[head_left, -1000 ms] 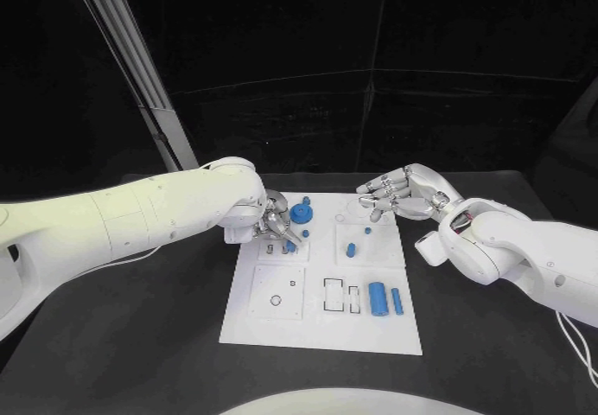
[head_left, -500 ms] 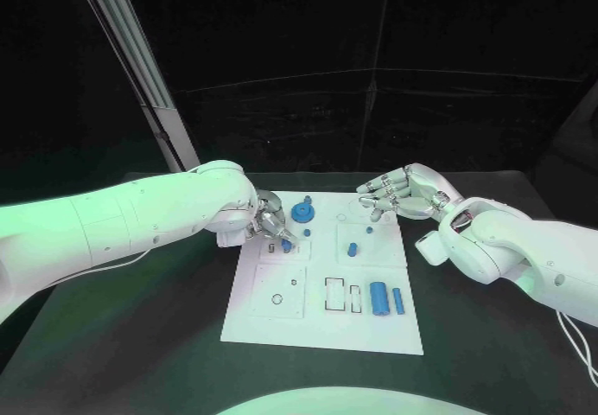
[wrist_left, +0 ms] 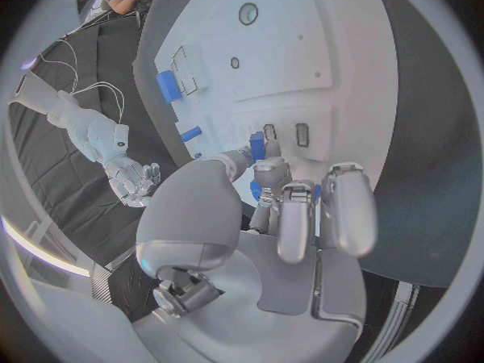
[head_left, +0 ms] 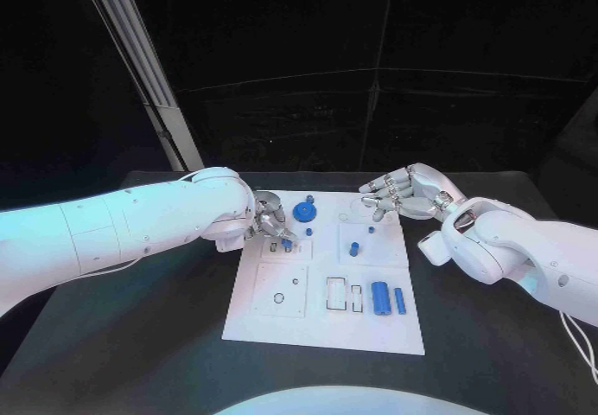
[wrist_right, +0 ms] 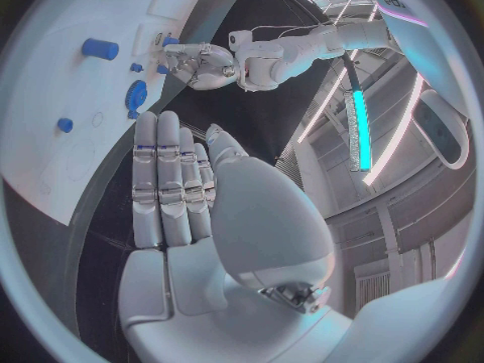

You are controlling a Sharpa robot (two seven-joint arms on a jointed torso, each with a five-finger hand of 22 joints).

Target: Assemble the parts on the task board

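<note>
Dark room, black backdrop. Cool bluish light from above, task board (head_left: 327,322) bright, near glare. Soft shadows under arms. Wrist views heavily fisheye, edges bent, rim dark and blurry.

You're looking at a black table (head_left: 149,346) across the lower frame, backed by dark panelled walls (head_left: 411,104). A pale metal post (head_left: 149,78) leans in at the upper left. In the right wrist view, a teal light strip (wrist_right: 357,129) glows at right.

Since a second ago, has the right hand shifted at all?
No. The right hand hangs by the task board's far right corner, as before; the slight offset matches the whole picture's shift.
</note>
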